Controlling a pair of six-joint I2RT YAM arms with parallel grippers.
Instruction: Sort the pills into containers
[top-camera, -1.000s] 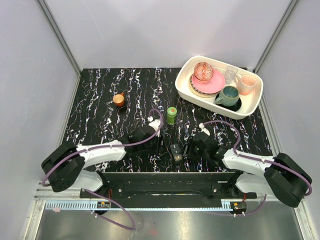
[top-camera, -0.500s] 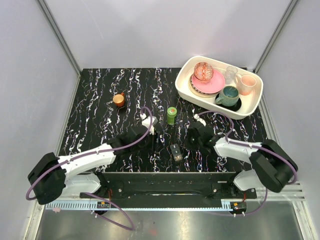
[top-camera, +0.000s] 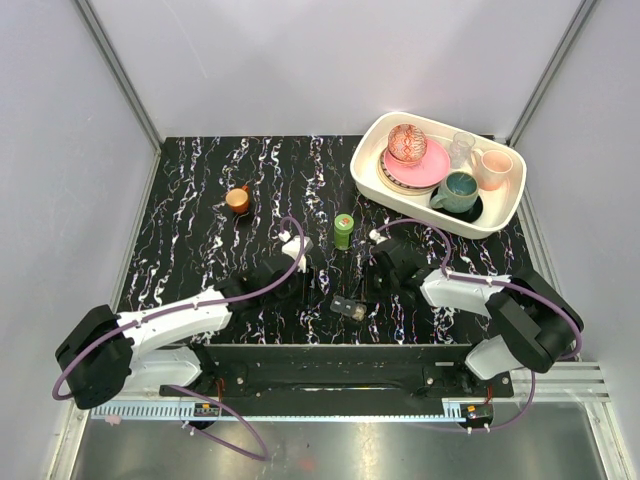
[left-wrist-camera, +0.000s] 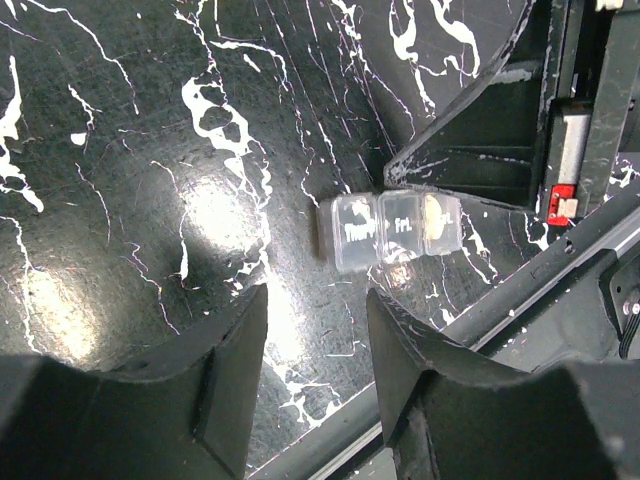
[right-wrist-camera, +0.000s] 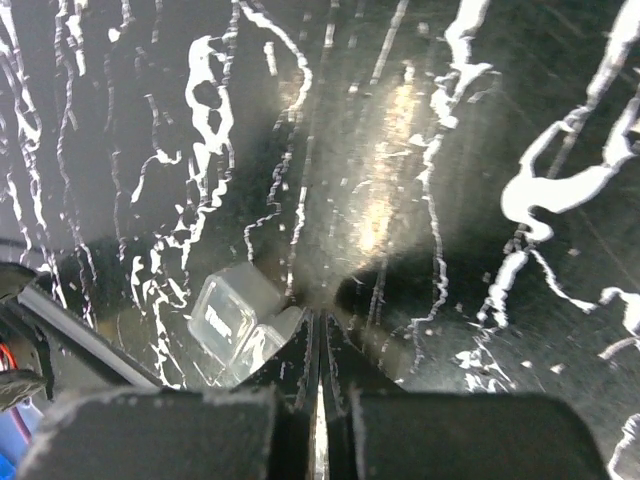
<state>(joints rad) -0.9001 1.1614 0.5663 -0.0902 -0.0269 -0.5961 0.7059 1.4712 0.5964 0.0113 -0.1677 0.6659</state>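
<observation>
One pill box (top-camera: 347, 306), a short strip of three clear-lidded compartments, lies on the black marbled surface (top-camera: 200, 170) close to its near edge, just ahead of the dark base rail (top-camera: 330, 362) and between the two arms. In the left wrist view the pill box (left-wrist-camera: 390, 228) shows day lettering on its lids and a tan patch in the end compartment.

Two pincers hang low over it. The left pincer (top-camera: 300, 262) is spread, nothing between its fingers (left-wrist-camera: 235, 330), with the pill box below and just ahead of its tips. The right pincer (right-wrist-camera: 318, 345) is pressed together, pinching nothing, its tips just beside the box; whether they touch it I cannot tell.

One green bottle (top-camera: 343, 231) stands upright farther back, one orange cup (top-camera: 238, 199) well to the left. One white tray (top-camera: 365, 178) fills the far right corner, holding two mugs, one glass, one patterned bowl and stacked plates.
</observation>
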